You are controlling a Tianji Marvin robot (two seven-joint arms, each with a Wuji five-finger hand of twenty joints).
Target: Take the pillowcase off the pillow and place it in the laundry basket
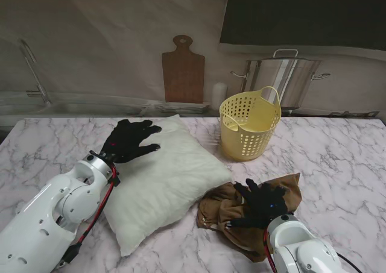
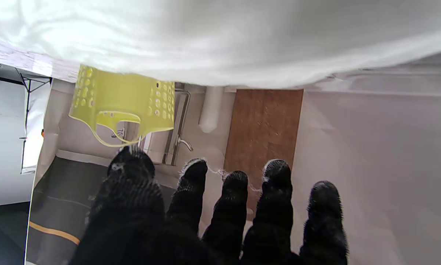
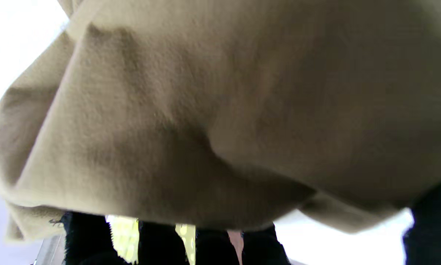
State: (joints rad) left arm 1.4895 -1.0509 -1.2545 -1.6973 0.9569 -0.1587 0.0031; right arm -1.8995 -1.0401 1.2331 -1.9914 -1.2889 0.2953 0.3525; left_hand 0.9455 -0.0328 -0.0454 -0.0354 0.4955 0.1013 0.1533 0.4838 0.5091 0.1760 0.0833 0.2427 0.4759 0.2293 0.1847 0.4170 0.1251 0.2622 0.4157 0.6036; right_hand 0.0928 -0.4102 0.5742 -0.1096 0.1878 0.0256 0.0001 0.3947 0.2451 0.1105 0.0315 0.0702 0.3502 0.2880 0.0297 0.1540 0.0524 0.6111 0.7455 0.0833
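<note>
The black-gloved left hand (image 1: 128, 140) hovers spread and empty above the bare white pillow (image 1: 158, 182) — the right hand's (image 1: 260, 203) fingers splay over the crumpled brown pillowcase (image 1: 224, 207), gripping nothing, near the yellow perforated laundry basket (image 1: 248, 125).

Background stuff: white marble-look table (image 1: 338, 146) with grey veins. Against the back wall there's a brown wooden cutting board (image 1: 183, 71) standing upright, handle up, with a small white cylinder thing (image 1: 219, 95) just beside it on the right. Further right sits a big steel stockpot (image 1: 283, 80) with its lid on. Far left, a thin metal faucet (image 1: 33, 71).
</note>
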